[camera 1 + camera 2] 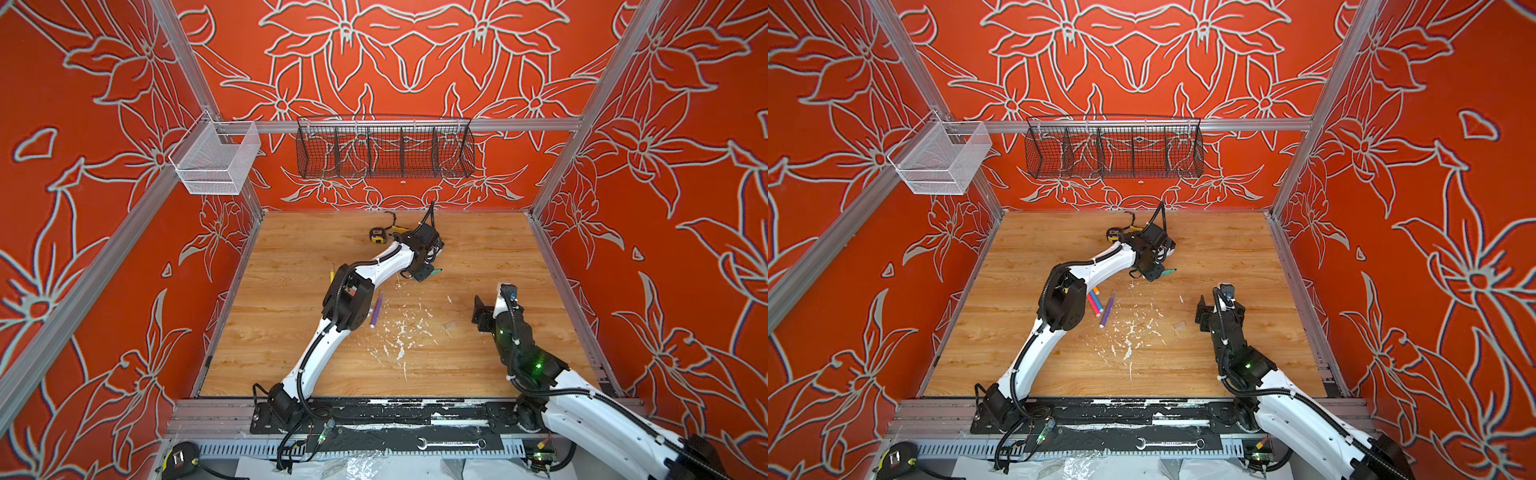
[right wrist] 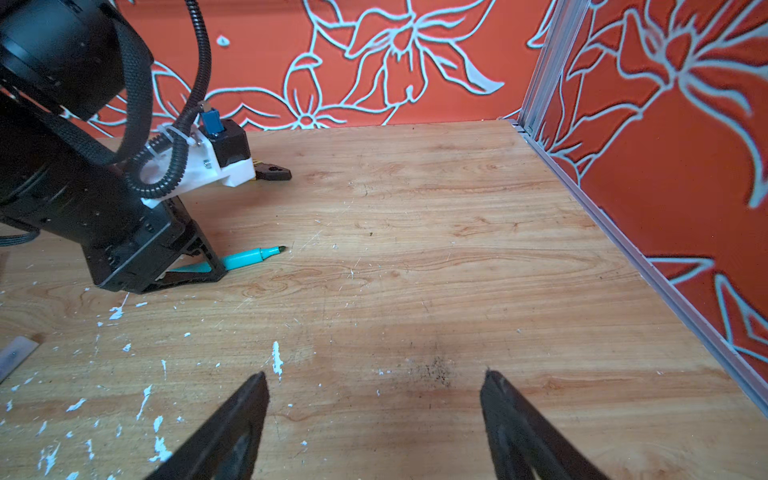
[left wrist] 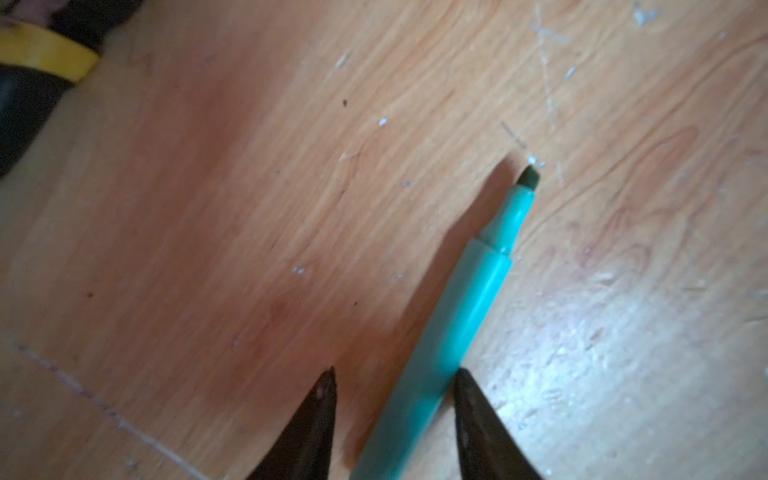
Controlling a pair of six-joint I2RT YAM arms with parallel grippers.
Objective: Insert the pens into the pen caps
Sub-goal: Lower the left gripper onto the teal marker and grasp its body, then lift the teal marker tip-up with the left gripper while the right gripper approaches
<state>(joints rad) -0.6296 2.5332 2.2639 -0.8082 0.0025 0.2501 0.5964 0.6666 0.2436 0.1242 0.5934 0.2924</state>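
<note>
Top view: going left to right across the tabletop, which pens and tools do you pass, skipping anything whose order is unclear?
In a top view: pink pen → purple pen → green pen → right tool.

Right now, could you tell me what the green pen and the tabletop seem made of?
Green pen: probably plastic, smooth matt teal barrel with a moulded step before the dark felt-looking tip. Tabletop: wood-grain surface, likely laminate, given its soft sheen; flecked white.
</note>
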